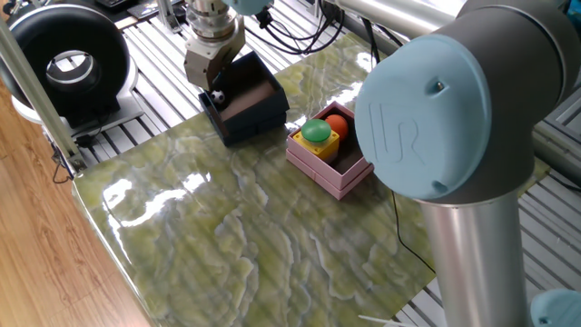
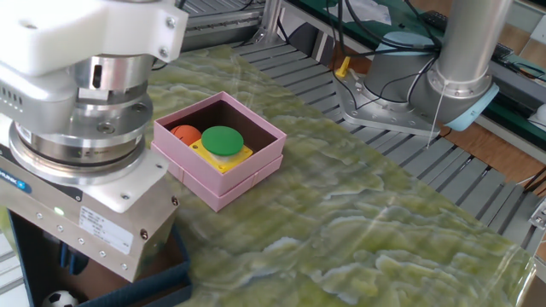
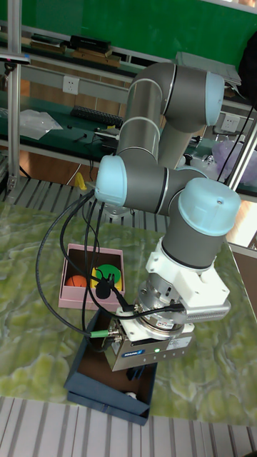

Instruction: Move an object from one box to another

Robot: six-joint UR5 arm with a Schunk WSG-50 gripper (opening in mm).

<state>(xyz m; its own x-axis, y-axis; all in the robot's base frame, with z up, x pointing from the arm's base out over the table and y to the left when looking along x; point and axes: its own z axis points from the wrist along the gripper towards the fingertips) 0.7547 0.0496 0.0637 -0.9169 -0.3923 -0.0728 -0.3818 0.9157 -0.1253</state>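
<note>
A tiny soccer ball (image 1: 218, 94) sits in the near corner of the navy box (image 1: 257, 102), just under the end effector (image 1: 214, 80), whose fingers are hidden, so I cannot tell their spread. The ball looks light, round and prone to rolling; grip across its middle.

There are two small square open boxes on the table: one navy box (image 1: 247, 102) and one pink box (image 1: 332, 162). The pink box holds two things, one orange ball (image 2: 184, 134) and one yellow block with a green round top (image 2: 223, 142), while the navy box holds one small black-and-white ball (image 1: 217, 94). One robot arm (image 3: 171, 178) with one gripper (image 1: 212, 84) is at the table, and one black ring-shaped drum (image 1: 64, 62) sits off the table's edge.
</note>
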